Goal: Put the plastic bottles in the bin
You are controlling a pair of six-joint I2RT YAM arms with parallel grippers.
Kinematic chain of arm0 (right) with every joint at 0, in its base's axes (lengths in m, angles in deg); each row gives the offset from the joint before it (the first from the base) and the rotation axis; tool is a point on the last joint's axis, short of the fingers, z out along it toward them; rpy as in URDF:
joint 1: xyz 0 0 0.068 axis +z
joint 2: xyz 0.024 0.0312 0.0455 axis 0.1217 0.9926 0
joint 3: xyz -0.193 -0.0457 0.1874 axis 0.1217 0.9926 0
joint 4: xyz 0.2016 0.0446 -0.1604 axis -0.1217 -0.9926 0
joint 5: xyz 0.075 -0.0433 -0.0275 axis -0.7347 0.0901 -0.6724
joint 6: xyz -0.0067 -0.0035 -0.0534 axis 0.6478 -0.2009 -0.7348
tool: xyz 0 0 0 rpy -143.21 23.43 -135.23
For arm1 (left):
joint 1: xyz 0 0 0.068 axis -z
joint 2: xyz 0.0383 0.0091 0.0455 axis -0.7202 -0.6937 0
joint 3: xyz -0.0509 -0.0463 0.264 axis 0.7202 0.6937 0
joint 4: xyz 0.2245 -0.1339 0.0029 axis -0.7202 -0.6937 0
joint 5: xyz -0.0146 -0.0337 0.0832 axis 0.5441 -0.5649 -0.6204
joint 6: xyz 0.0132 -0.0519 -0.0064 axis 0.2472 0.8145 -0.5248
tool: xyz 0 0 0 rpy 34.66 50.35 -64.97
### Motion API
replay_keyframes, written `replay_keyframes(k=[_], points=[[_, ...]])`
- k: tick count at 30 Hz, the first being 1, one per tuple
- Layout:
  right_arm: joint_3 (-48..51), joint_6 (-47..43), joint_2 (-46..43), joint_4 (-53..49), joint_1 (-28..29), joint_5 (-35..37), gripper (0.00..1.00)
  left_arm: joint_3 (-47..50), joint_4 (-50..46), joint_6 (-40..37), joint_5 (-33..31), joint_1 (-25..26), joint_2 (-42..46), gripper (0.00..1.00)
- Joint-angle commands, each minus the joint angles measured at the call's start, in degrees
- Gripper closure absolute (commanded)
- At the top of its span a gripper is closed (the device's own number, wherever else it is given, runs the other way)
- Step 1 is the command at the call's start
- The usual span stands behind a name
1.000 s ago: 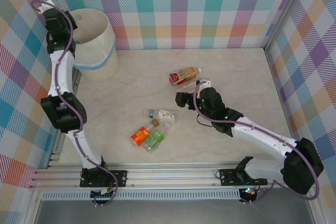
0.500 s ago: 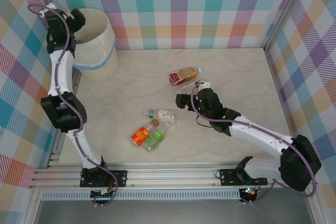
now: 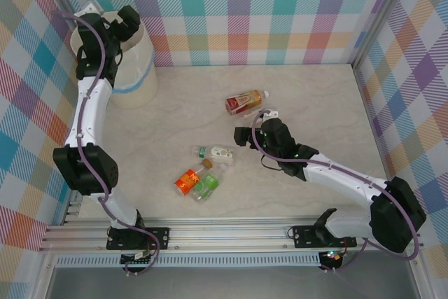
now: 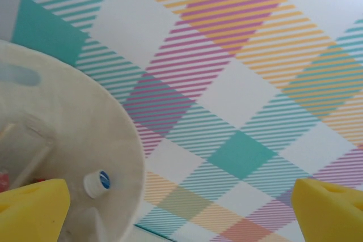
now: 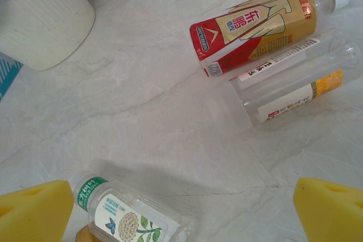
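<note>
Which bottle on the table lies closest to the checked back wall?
The red-and-gold-labelled bottle with the white cap; the clear bottle beside it and the rest lie farther from that wall.

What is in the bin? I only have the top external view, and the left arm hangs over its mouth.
Observer: The left wrist view looks into the bin: a white cap with a blue top sits by the inner wall.
Operator: Is that arm carrying anything?
Observer: No, the left gripper is open and empty.
Operator: Anything I miss near the right arm?
Observer: A clear bottle with a yellow band lies alongside the red-labelled bottle.
</note>
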Motion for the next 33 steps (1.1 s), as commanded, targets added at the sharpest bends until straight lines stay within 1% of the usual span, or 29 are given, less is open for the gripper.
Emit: replay_keyframes(k=[1, 7, 11, 15, 17, 23, 25, 29, 31, 33], points=[[0.0, 0.04, -0.02, 0.01, -0.08, 1.27, 0.0, 3.27, 3.02, 1.67, 1.55, 2.24, 3.4, 0.0], [0.79, 0.76, -0.03, -0.61, -0.03, 2.75, 0.0, 8.92, 4.87, 2.59, 2.06, 6.11, 7.6, 0.0], [0.67, 2.22, 0.9, -1.0, -0.11, 4.47, 0.0, 11.18, 5.33, 6.32, 1.48, 6.86, 8.76, 0.0], [-0.1, 4.18, 2.12, -1.7, -0.2, 5.74, 0.0, 17.06, 10.56, 10.9, -0.93, 7.87, 10.29, 0.0], [-0.92, 4.88, 2.75, -3.03, -0.37, 5.77, 0.0, 19.13, 11.35, 12.27, -1.26, 8.61, 11.01, 0.0], [-3.63, 7.67, 5.42, -7.79, -1.49, 6.12, 0.0, 26.09, 10.61, 14.27, 0.92, 11.39, 14.83, 0.0], [-4.57, 8.36, 6.47, -9.35, -2.2, 5.66, 0.0, 29.24, 11.35, 15.1, 3.54, 12.48, 16.32, 0.0], [-6.71, 8.55, 9.06, -11.55, -3.98, 3.6, 0.0, 35.07, 9.55, 16.2, 7.48, 13.85, 19.41, 0.0], [-8.13, 7.74, 10.62, -12.36, -5.43, 1.0, 0.0, 38.58, 9.38, 17.57, 8.02, 13.97, 21.08, 0.0], [-10.63, 6.7, 12.84, -13.76, -7.11, -3.15, 0.0, 42.38, 9.99, 18.32, 8.98, 13.97, 22.91, 0.0]])
